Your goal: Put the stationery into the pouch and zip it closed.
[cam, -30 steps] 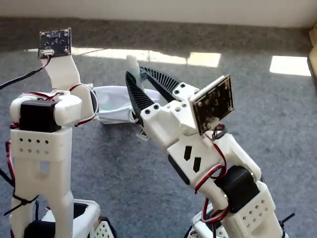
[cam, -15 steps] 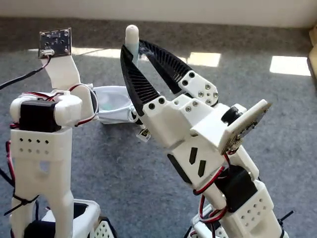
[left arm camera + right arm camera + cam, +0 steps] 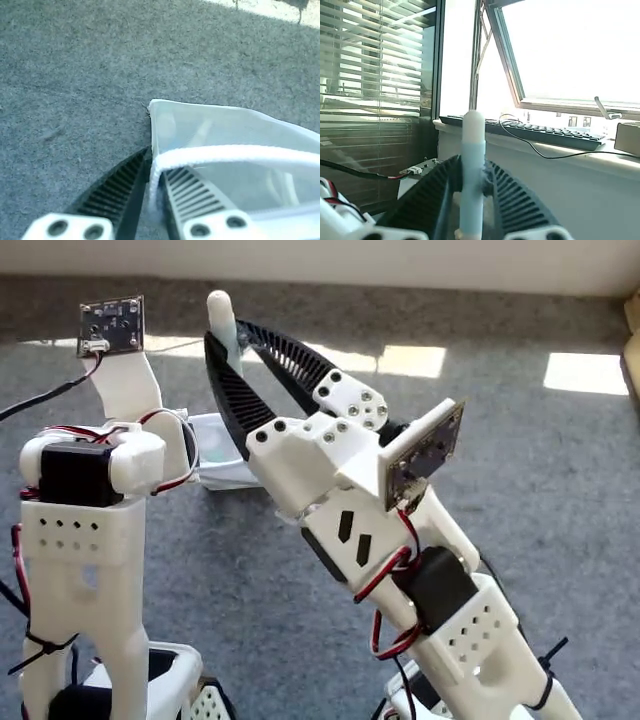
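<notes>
A white-capped, pale blue pen (image 3: 219,312) stands upright between the black fingers of my right gripper (image 3: 228,335), which is shut on it and raised above the carpet. In the right wrist view the pen (image 3: 472,165) points up toward a window, with the right gripper (image 3: 471,172) clamped round its body. The white mesh pouch (image 3: 226,443) is held above the carpet to the right of the left arm's hand and below the raised pen. My left gripper (image 3: 153,164) is shut on the pouch's corded rim (image 3: 210,153) at one corner, and the pouch (image 3: 235,130) gapes open beyond it.
Grey carpet (image 3: 520,440) covers the floor, with sunlit patches (image 3: 585,371) at the back right. The left arm's base (image 3: 85,570) stands at the near left. A wall edge (image 3: 400,260) runs along the back.
My right gripper has lifted the pen a little higher, swung it leftward, and turned its wrist. The left arm has kept still.
</notes>
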`<act>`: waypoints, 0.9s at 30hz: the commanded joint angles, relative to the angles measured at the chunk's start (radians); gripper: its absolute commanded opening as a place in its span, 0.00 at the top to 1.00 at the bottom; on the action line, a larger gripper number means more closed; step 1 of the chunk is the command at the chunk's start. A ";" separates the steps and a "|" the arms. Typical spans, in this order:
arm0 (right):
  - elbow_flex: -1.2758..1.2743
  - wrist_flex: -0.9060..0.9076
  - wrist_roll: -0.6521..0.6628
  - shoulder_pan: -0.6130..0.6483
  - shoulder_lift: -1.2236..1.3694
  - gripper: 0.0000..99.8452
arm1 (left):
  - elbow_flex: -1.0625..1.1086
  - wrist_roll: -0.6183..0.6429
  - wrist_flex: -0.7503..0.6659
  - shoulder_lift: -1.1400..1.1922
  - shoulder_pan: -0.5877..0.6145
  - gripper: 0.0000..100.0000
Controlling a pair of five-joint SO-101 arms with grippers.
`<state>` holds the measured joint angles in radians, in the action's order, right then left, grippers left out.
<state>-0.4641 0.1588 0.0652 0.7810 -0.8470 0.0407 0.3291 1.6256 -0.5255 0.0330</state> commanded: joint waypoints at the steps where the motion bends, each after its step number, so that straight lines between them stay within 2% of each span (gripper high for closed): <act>1: -0.062 -0.114 0.008 0.007 -0.002 1.00 | -0.005 0.006 -0.014 -0.035 0.010 0.99; 6: -0.189 -0.223 0.135 0.012 -0.004 1.00 | -0.005 0.006 -0.014 -0.035 0.010 0.99; 16: -0.297 -0.245 0.144 0.012 -0.012 1.00 | -0.005 0.005 -0.014 -0.035 0.012 0.99; 27: -0.303 -0.237 0.141 0.007 -0.013 0.99 | -0.004 0.005 -0.014 -0.035 0.012 0.99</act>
<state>-0.7756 -0.0499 0.2002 0.7871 -0.8454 0.0407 0.3291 1.6256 -0.5255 0.0330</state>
